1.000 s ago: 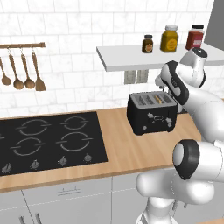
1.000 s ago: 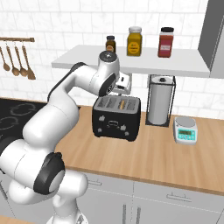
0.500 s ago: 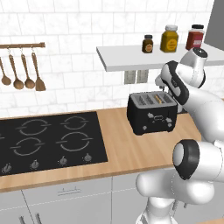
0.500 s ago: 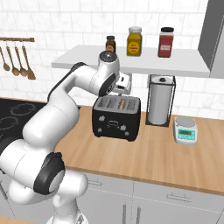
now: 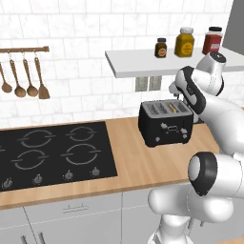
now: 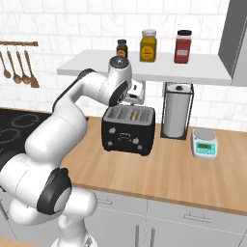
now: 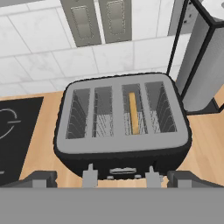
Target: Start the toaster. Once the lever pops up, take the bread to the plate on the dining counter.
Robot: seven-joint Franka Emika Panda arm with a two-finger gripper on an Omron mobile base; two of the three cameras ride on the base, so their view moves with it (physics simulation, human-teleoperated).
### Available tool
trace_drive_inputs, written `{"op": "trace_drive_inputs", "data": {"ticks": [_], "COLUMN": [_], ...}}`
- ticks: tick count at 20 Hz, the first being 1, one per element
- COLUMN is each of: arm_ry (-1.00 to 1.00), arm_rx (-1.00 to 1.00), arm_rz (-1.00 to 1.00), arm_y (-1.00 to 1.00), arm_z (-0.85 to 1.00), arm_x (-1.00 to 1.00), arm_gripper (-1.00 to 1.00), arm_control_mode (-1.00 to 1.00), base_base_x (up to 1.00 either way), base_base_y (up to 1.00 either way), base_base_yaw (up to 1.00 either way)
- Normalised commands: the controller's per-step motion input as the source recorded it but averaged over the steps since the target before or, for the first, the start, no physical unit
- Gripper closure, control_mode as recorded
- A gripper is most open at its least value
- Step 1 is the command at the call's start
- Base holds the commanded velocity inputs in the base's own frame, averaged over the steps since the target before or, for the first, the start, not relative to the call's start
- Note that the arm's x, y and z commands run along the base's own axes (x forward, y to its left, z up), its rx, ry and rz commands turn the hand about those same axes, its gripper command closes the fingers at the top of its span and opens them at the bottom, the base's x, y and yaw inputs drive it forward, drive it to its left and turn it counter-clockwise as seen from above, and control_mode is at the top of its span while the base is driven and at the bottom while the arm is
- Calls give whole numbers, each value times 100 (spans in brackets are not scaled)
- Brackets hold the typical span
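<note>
The black toaster [image 5: 164, 126] [image 6: 128, 132] stands on the wall-side wood counter, right of the hob. From the hand view I look down on the toaster [image 7: 122, 144] with its four long slots. The bread [image 7: 133, 113], a thin golden slice, sits low in the third slot from the left, and its top edge shows as bread [image 5: 177, 107] [image 6: 136, 115] in the base views. My gripper [image 7: 113, 180] [image 5: 179, 91] [image 6: 135, 92] hangs above the toaster's front side, open, fingers wide apart, holding nothing. The plate and the dining counter are out of view.
A paper-towel holder [image 6: 176, 111] [image 7: 205, 61] stands close on the toaster's right, with a small kitchen scale [image 6: 204, 143] beyond. A shelf [image 5: 143, 64] with three jars hangs just above the hand. The black hob [image 5: 47, 152] lies left; utensils [image 5: 24, 83] hang on the wall.
</note>
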Motion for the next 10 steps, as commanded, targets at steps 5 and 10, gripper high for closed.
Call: {"op": "trace_drive_inputs", "data": {"ticks": [5,10], "arm_ry": [0,0], "arm_rx": [0,0], "arm_rz": [0,0], "arm_y": [0,0], "arm_z": [0,0], "arm_x": [0,0], "arm_gripper": [-100,-100], "arm_control_mode": [-100,-100], "base_base_x": [0,0], "base_base_y": [0,0], "base_base_yaw": [0,0]}}
